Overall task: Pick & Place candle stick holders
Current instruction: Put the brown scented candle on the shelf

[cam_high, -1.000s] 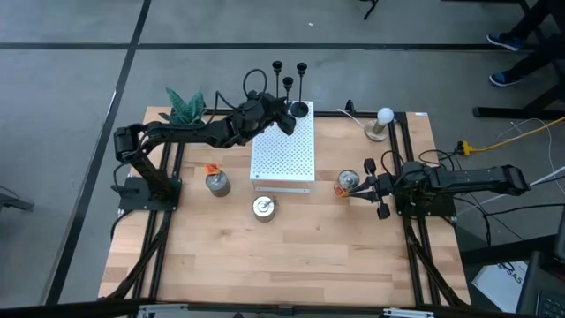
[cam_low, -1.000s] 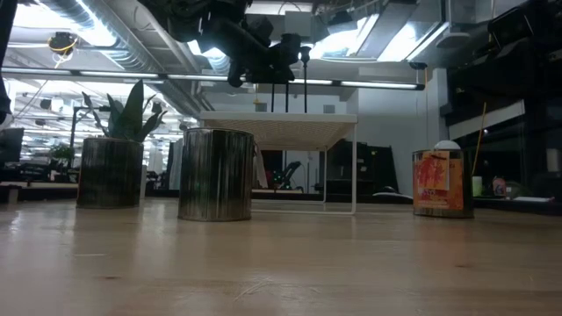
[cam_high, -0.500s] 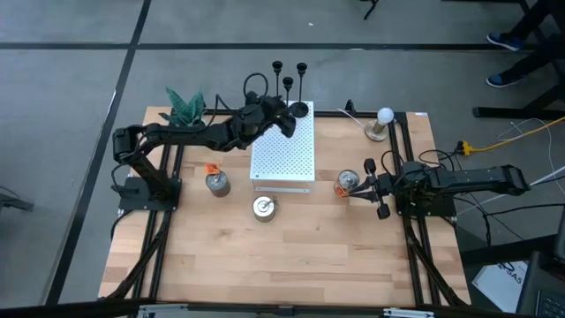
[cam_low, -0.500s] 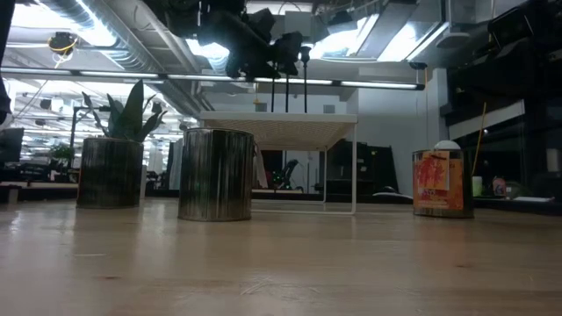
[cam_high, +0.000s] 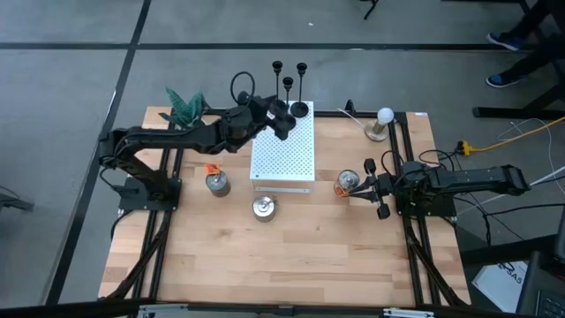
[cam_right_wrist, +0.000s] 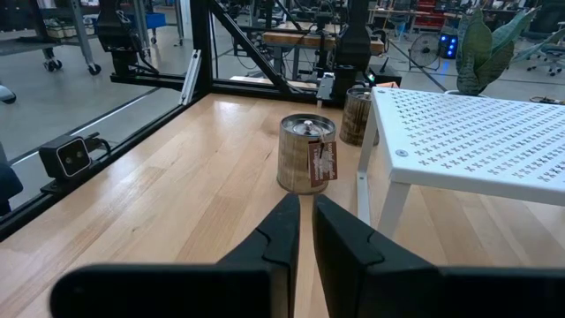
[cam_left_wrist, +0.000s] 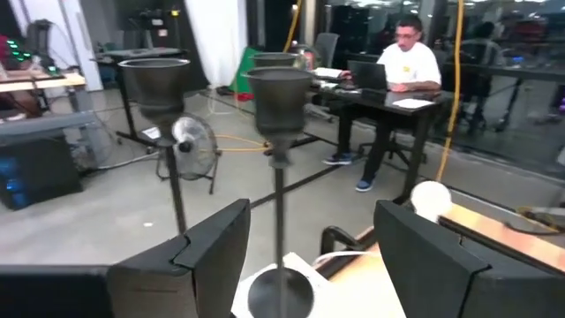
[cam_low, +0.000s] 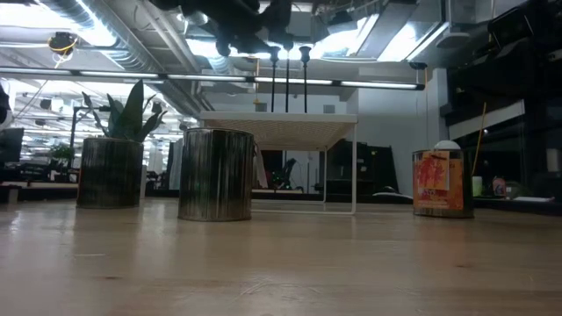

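Left gripper (cam_high: 284,122) over the perforated white stand's (cam_high: 282,157) far corner, jaws released, straddling one candle stick holder (cam_left_wrist: 281,168) without contact; two more behind. Risk: retreating sideways, a finger (cam_left_wrist: 212,252) clips the thin stem and topples it. Right gripper (cam_high: 381,187) clenched, empty, near the surface's right edge.

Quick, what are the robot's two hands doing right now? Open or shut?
Left gripper: open, a candle stick holder standing between its fingers, not gripped.
Right gripper: shut, holding nothing.
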Available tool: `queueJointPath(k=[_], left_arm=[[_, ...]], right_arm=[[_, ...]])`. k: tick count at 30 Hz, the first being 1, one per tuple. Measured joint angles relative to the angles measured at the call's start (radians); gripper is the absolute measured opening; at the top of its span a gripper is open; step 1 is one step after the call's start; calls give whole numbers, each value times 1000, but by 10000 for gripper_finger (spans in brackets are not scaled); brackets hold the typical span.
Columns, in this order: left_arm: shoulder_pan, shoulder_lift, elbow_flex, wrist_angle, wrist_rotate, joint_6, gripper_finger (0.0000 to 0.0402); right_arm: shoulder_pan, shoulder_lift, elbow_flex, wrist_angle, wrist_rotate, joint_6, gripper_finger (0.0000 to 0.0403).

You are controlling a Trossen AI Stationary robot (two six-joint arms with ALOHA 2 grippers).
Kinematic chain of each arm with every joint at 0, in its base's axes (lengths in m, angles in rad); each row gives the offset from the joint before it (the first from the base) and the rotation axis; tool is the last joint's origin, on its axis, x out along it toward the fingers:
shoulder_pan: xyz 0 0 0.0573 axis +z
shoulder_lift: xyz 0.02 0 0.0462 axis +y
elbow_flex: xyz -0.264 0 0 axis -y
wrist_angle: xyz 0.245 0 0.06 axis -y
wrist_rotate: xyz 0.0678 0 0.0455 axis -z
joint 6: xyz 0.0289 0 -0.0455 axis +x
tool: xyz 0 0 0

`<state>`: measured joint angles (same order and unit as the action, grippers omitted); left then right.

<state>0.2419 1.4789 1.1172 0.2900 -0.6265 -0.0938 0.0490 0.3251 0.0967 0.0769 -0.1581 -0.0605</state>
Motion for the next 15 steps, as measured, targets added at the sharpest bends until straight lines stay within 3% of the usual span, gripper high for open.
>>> queueJointPath(k=[15], left_arm=[[-83, 1, 0, -3, -8, -41, 240]], right_arm=[[0, 0, 0, 0, 0, 0, 39]])
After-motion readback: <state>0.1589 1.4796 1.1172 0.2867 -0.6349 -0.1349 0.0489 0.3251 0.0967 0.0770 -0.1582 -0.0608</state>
